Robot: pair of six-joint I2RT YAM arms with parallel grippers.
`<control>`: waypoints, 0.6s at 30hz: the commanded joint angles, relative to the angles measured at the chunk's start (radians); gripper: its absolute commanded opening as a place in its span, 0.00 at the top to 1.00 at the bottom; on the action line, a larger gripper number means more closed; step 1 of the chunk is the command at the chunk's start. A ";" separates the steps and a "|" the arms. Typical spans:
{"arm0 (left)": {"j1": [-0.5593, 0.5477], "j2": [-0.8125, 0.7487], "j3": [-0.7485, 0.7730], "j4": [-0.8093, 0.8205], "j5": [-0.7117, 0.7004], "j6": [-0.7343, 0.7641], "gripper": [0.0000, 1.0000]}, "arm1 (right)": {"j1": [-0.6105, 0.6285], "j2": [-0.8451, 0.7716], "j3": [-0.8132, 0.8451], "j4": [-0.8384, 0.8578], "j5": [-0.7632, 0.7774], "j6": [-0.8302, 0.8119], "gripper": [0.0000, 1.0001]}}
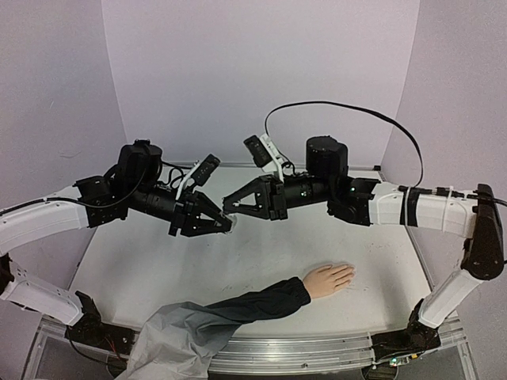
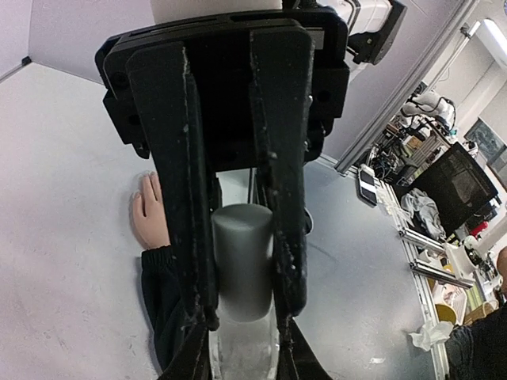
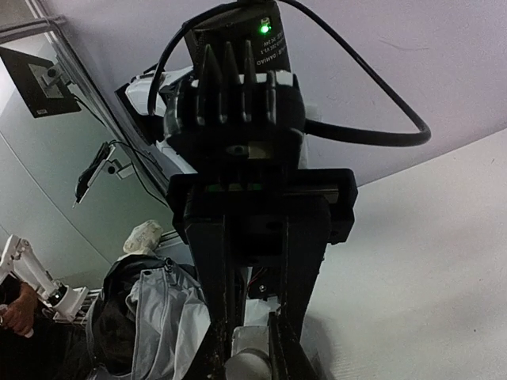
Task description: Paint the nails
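Note:
The pale mannequin hand [image 1: 329, 279] lies palm down on the table at the front right, in a dark navy sleeve [image 1: 253, 305]. Its nails [image 1: 348, 273] are too small to make out. Both grippers meet in mid-air above the table's middle, well behind the hand. My left gripper [image 1: 226, 224] [image 2: 244, 321] is shut on a grey cylindrical cap [image 2: 242, 261]. The cap sits on a small clear whitish bottle [image 2: 242, 352] [image 3: 252, 342], and my right gripper [image 1: 230, 207] [image 3: 252, 348] is shut on that bottle. The left wrist view shows the hand [image 2: 149, 214] below, left of the fingers.
A grey jacket [image 1: 178, 336] hangs over the table's front edge [image 1: 317, 340], joined to the sleeve. Purple walls close in the back and sides. A black cable [image 1: 356, 111] loops above the right arm.

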 commanded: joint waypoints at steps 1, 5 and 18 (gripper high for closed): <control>-0.020 0.000 0.018 0.192 -0.088 0.051 1.00 | 0.051 -0.036 -0.018 0.027 0.070 -0.039 1.00; -0.038 0.002 0.002 0.192 -0.479 0.057 1.00 | 0.050 -0.042 0.030 -0.134 0.420 -0.030 0.57; -0.104 0.027 -0.020 0.192 -0.912 0.093 1.00 | 0.061 -0.034 0.096 -0.255 0.702 0.185 0.32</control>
